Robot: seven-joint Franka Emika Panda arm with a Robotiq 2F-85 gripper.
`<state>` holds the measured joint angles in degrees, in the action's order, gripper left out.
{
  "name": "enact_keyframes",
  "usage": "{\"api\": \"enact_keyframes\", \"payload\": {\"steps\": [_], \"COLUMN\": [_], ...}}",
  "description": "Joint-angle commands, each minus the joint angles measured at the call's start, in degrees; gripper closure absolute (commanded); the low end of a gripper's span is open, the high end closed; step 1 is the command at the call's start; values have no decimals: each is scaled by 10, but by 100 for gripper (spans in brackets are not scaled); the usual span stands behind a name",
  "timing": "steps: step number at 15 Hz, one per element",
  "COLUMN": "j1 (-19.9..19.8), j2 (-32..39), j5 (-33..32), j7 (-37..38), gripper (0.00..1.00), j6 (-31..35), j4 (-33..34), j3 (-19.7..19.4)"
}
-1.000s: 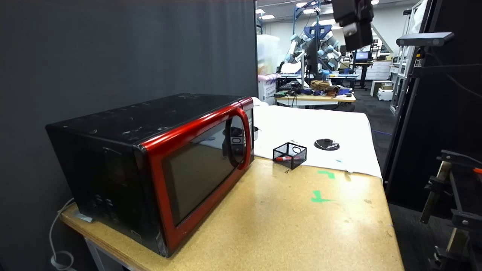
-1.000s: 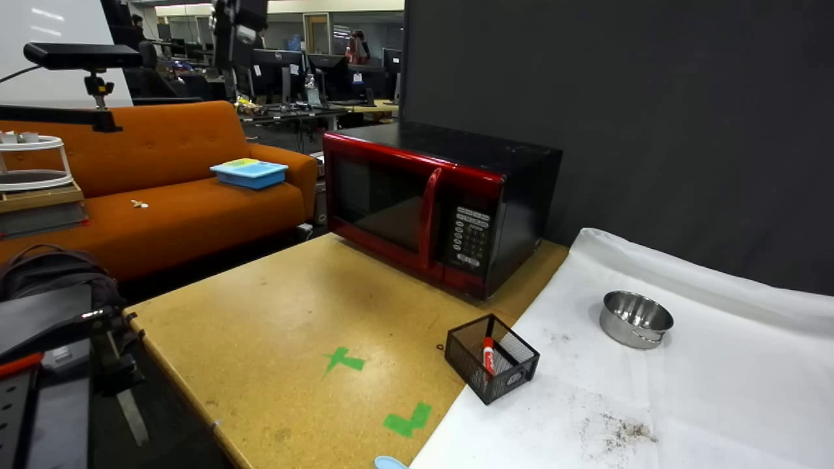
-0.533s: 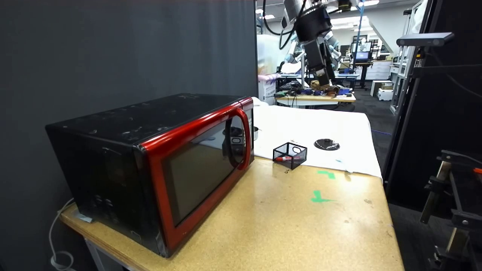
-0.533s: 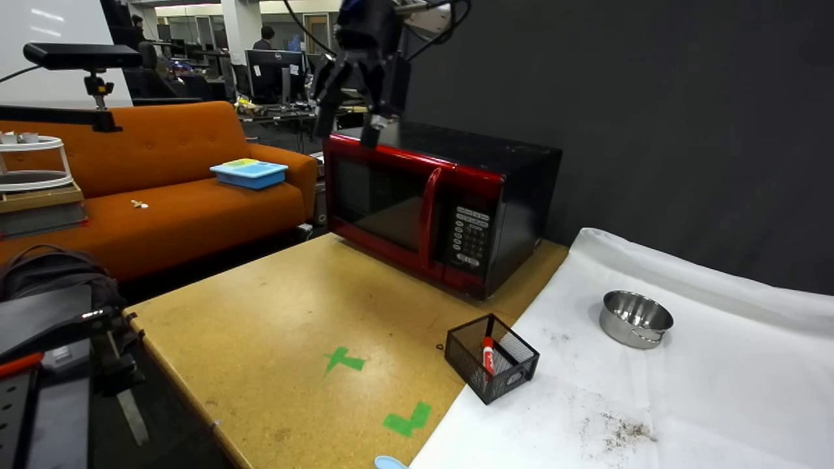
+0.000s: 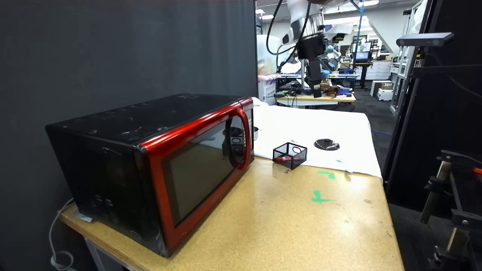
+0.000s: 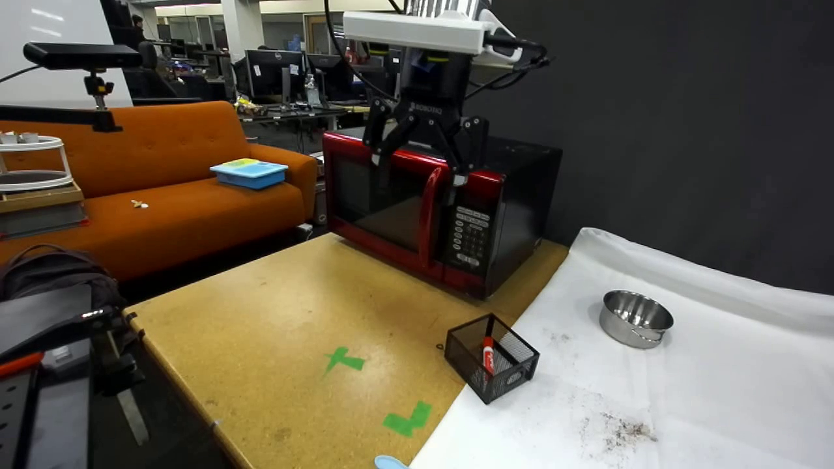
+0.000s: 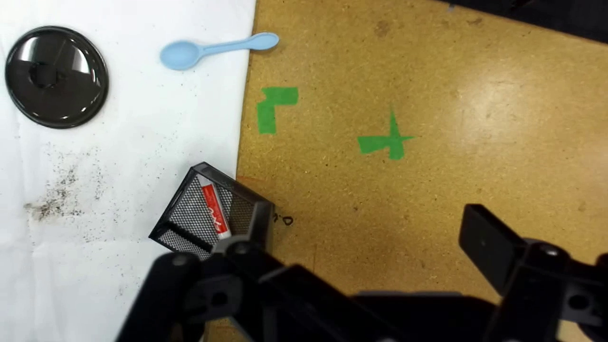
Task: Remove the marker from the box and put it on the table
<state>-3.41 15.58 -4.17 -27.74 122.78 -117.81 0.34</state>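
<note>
pincer point(image 6: 417, 185): spread wide, pointing down, high above the table point(image 6: 287, 312) | marker point(image 6: 488, 355): I see it lying inside the box point(image 6: 506, 384) | box: astride the edge of the sheet point(image 6: 730, 371) | spoon point(image 7: 223, 47): across that edge too, near the lid point(image 7: 59, 97)

**Robotics laboratory with office furnishings**

White-and-blue jointed robot arms point(image 5: 333, 56), partly hidden in the background of an exterior view, mark the place as a robotics laboratory. Further evidence: a long black bar-shaped camera point(image 6: 83, 56) and, on the tan wooden tabletop point(image 7: 475, 71), green tape marks point(image 7: 377, 144). Black flat-screen monitors point(image 6: 275, 75) on a dark desk point(image 6: 290, 116) and an orange upholstered sofa point(image 6: 163, 208) add an office character. A black microwave with a glossy red front point(image 5: 158, 175) lends a kitchen note.
</note>
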Motion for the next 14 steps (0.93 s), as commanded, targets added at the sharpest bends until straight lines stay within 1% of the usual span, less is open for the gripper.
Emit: {"api": "enact_keyframes", "payload": {"steps": [1,2,6,7,8,11,12,14], "j1": [-9,-13,-13,-13,-20,-39,-49,-75], "j2": [6,13,19,39,52,82,87,103], "j5": [7,14,21,7,8,11,16,54], "j7": [-4,-5,-5,-25,-55,-131,-164,-209], "gripper": [0,0,0,0,0,0,0,0], "j6": [-9,-22,-34,-40,-44,-6,28,68], "j4": [0,3,12,27,36,50,50,62], "j3": [2,2,4,4,7,8,10,15]}}
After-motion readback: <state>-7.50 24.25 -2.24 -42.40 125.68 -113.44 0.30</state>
